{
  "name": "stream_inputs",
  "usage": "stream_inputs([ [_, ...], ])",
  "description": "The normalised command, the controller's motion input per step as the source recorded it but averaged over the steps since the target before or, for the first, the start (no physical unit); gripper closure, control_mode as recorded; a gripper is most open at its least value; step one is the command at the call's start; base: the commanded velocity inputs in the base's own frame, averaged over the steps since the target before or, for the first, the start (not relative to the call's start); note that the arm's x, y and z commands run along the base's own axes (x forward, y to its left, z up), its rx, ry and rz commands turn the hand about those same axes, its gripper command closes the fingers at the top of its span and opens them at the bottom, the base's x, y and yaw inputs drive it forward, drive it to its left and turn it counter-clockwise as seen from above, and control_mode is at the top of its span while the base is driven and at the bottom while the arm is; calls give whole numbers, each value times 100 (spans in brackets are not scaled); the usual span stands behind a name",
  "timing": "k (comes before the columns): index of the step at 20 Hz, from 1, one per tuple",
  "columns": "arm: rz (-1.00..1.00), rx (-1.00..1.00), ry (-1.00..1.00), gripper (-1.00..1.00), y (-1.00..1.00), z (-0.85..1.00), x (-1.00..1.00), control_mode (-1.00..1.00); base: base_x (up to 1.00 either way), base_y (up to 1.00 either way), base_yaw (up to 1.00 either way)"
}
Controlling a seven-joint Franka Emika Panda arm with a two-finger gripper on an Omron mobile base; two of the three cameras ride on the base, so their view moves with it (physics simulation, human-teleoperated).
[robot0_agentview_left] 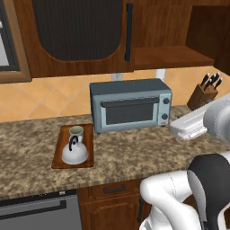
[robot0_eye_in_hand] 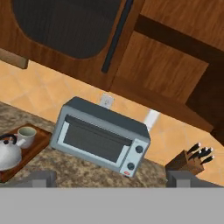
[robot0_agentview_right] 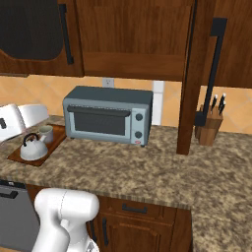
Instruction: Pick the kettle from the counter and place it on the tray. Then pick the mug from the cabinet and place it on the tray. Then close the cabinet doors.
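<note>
Kettle (robot0_agentview_left: 74, 152) and mug (robot0_agentview_left: 76, 132) both sit on the tray (robot0_agentview_left: 59, 155), left of the toaster oven (robot0_agentview_left: 130, 104), so what remains is closing the cabinet doors. The gripper (robot0_eye_in_hand: 111, 178) is spread wide and empty. The right door (robot0_agentview_right: 197, 74) stands swung out edge-on; best to push flat against its outer face near the handle (robot0_agentview_right: 211, 69), clear of the knife block (robot0_agentview_right: 209, 129).

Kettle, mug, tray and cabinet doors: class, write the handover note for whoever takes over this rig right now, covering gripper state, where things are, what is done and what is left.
Gripper: open, holding nothing, facing the toaster oven.
Kettle and mug both sit on the tray on the counter, left of the toaster oven.
Done: both placements.
Left: close the cabinet doors. The right door stands swung out, edge-on in the right base view; the left door looks about flush with the cabinet front.
</note>
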Motion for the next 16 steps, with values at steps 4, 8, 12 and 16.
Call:
stream_inputs([
  [4, -4, 11, 0, -100, -45, -45, -10, -100, 0, 0, 0],
  [8, -9, 14, 0, -100, -44, -48, -3, -100, 0, 0, 0],
  [12, -12, 20, -4, -100, -46, -54, -25, -100, 0, 0, 0],
  [16, -10, 25, -5, -100, -44, -55, -65, -100, 0, 0, 0],
])
